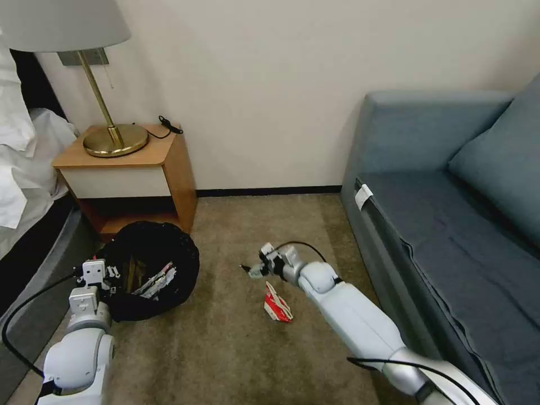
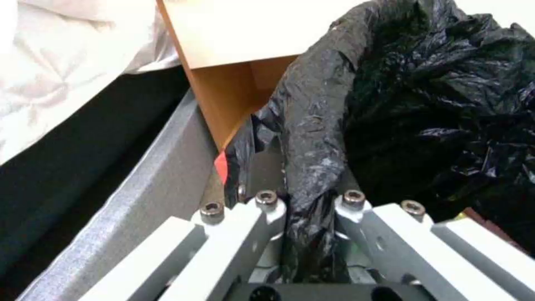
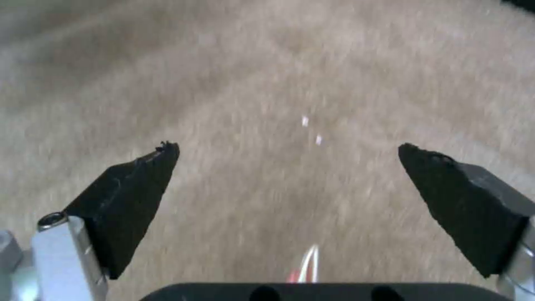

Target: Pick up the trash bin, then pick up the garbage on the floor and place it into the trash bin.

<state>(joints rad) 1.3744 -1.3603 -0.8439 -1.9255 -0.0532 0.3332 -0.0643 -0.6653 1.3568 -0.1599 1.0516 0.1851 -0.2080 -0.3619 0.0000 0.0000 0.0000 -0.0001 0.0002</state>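
A: What is seen from the head view?

B: The trash bin (image 1: 149,270), lined with a wrinkly black bag, is seen on the carpet (image 1: 225,349) in front of the wooden nightstand (image 1: 129,169), beside the bed (image 1: 28,185). Some litter is seen inside it, among it a red-white piece (image 1: 159,277). The left gripper (image 1: 107,275) is placed at the bin's near-left rim, touching the bag. A red-white carton scrap (image 1: 277,304) is left on the carpet to the right of the bin, well apart from it. The right gripper (image 1: 251,271) is held low over the carpet, just beyond that scrap and not touching it. A blue sofa (image 1: 450,225) is seen on the right, and a brass lamp (image 1: 107,112) is set on the nightstand.

A: And from the left wrist view?

B: The left gripper (image 2: 305,209) is shown clamped on a fold of the black bag at the bin's rim (image 2: 312,138), with the plastic pinched between its 2 fingers. The nightstand (image 2: 234,83) and the bedding (image 2: 67,62) are seen behind.

A: What is shown in the right wrist view?

B: The right gripper (image 3: 287,152) is seen with its 2 black fingertips (image 3: 139,184) spread wide apart, nothing being held between them. Mostly bare carpet (image 3: 278,83) is framed beneath. A thin red-white edge (image 3: 305,267) is glimpsed near the gripper's base; what it is cannot be told.
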